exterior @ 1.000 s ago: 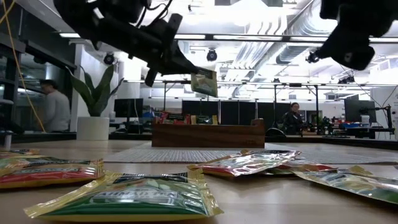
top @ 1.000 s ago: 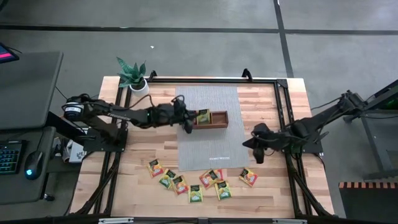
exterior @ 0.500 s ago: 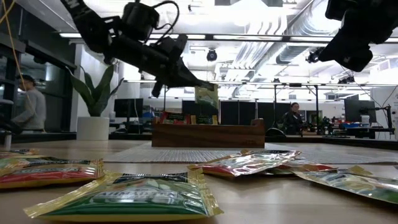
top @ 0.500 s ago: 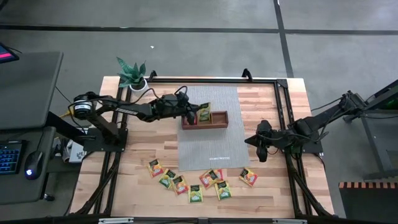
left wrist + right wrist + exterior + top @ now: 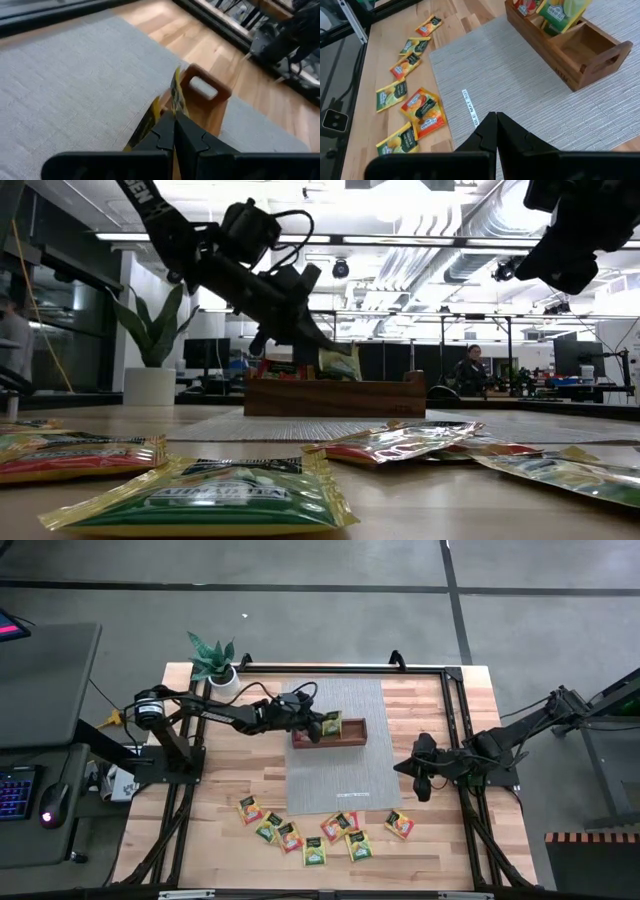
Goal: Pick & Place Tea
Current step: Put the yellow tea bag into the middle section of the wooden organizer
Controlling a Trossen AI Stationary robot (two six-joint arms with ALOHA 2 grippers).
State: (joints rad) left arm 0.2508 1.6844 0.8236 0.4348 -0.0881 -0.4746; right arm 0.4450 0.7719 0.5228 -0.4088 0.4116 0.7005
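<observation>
A potted plant [image 5: 212, 662] stands at the table's [image 5: 440, 840] corner, beside a grey mat [image 5: 345, 775].

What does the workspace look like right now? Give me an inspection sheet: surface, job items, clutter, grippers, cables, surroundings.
Surface: wooden table with a grey mat in the middle.
Job's things: wooden tray on the mat, packets already in its left end; one held packet over the tray; loose tea packets scattered near the table's front edge.
Clutter: potted plant at the back left corner.
Grippers: left gripper shut on the held packet above the tray; right gripper shut, empty, waiting at the mat's right edge.
Cables: cable looping along the left arm.
Surroundings: keyboard and mouse on a side desk; a person far behind in the low view.
</observation>
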